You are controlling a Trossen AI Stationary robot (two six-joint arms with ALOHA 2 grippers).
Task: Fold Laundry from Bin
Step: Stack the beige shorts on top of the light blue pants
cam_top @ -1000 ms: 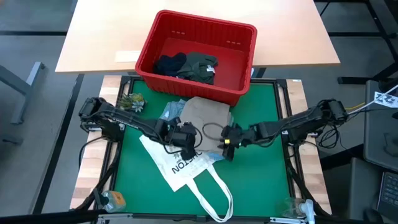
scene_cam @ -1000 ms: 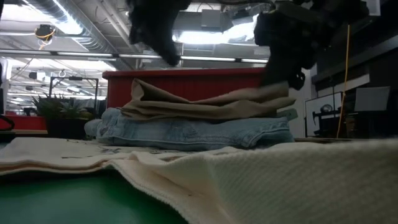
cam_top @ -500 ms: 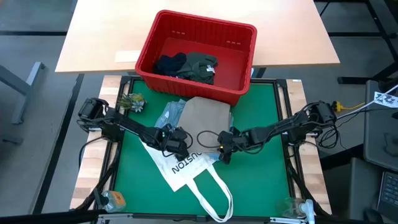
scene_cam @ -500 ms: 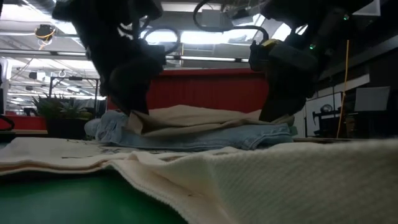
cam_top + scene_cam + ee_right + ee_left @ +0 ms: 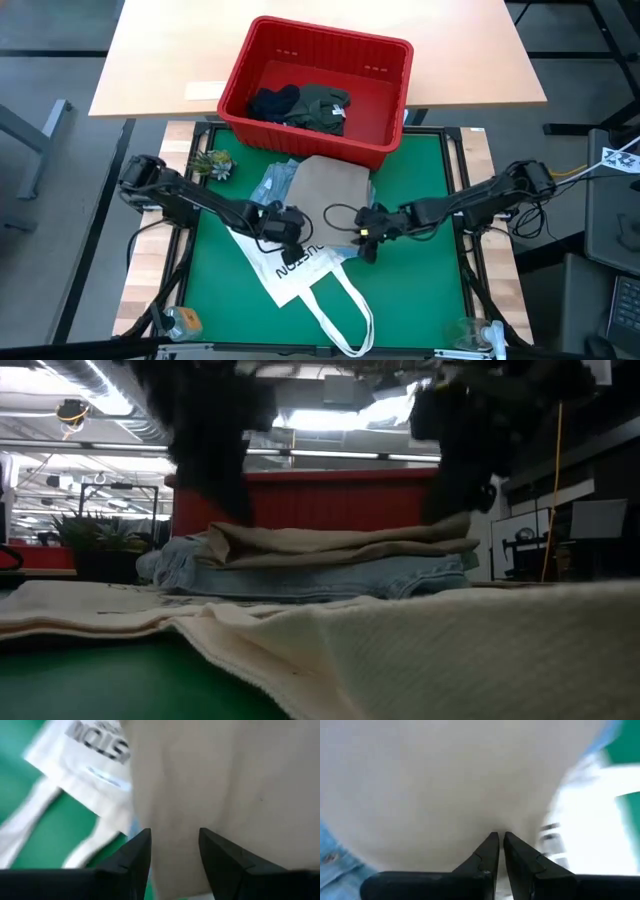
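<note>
Both arms reach low toward the folded beige cloth [image 5: 332,187] lying just before the red bin [image 5: 316,88]. The left gripper [image 5: 499,840] has its fingers pressed together at the cloth's near edge; the right gripper [image 5: 171,845] is spread over it.

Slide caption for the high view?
Both tools, left and right, at the folded beige cloth stacked on jeans.

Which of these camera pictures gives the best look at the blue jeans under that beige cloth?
The low view: the folded light blue denim jeans show side-on along their whole length, lying beneath the folded beige cloth. The high view shows only their edges poking out beside the cloth. The left wrist view catches a blue sliver; in the right wrist view I cannot make them out.
</note>
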